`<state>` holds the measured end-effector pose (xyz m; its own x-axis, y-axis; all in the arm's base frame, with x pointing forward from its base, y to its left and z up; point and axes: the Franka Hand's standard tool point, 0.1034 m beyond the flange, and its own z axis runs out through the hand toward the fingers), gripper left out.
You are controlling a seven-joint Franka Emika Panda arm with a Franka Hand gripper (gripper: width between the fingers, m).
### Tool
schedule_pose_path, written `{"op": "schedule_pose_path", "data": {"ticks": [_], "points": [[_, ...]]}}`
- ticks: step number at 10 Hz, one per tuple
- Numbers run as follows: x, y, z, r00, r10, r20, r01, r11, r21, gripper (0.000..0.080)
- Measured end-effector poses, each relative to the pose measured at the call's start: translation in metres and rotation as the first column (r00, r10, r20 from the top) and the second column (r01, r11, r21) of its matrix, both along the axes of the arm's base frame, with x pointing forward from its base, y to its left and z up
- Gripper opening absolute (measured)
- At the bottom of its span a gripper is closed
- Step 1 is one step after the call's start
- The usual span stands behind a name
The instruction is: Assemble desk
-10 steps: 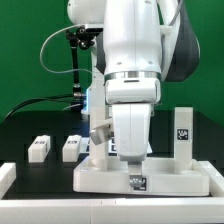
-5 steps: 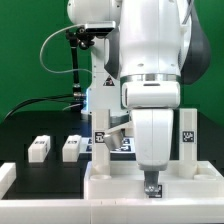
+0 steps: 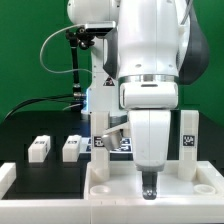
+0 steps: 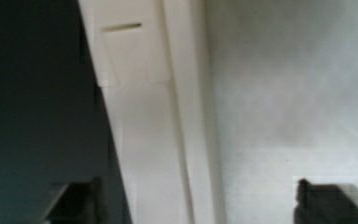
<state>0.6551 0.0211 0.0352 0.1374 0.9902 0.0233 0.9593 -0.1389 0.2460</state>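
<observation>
The white desk panel (image 3: 115, 182) lies flat at the front of the table. Two tagged legs stand upright in it, one at the exterior view's right (image 3: 188, 135) and one at its left (image 3: 101, 142). Two more legs (image 3: 39, 148) (image 3: 71, 148) lie loose on the black table. My gripper (image 3: 150, 187) is down at the panel's front part. In the wrist view the gripper (image 4: 206, 205) has its fingertips (image 4: 78, 203) wide apart over the panel's edge strip (image 4: 149, 120). The fingers hold nothing.
A low white wall (image 3: 110, 212) runs along the front edge just before the panel, with a white piece (image 3: 5, 176) at the exterior view's left. The marker board (image 3: 122, 144) lies behind the panel. A green backdrop and cables stand behind.
The panel with its upright legs has slid toward the front wall and the exterior view's right, together with my gripper. Over the last half second my gripper opened and moved a little sideways.
</observation>
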Motion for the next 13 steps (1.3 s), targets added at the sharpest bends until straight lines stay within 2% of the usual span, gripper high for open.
{"op": "schedule_pose_path", "data": {"ticks": [1, 2, 3, 8, 10, 11, 12, 13], "points": [[0.000, 0.000, 0.000, 1.000, -0.001, 0.000, 0.001, 1.000, 0.000, 0.0578], [0.000, -0.001, 0.000, 1.000, -0.001, 0.000, 0.001, 1.000, 0.000, 0.0635], [0.000, -0.001, 0.000, 1.000, -0.002, 0.000, 0.002, 1.000, 0.000, 0.0645], [0.001, -0.003, 0.003, 1.000, -0.012, -0.004, 0.012, 1.000, 0.001, 0.0649], [0.001, -0.011, 0.071, 0.995, -0.088, -0.052, 0.088, 0.996, -0.002, 0.0649], [0.003, -0.017, 0.084, 0.992, -0.105, -0.065, 0.105, 0.994, -0.007, 0.0649], [0.010, -0.018, 0.098, 0.983, -0.178, -0.054, 0.178, 0.984, 0.007, 0.0649], [0.009, -0.017, 0.094, 0.966, -0.253, -0.052, 0.254, 0.967, 0.025, 0.0649]]}}
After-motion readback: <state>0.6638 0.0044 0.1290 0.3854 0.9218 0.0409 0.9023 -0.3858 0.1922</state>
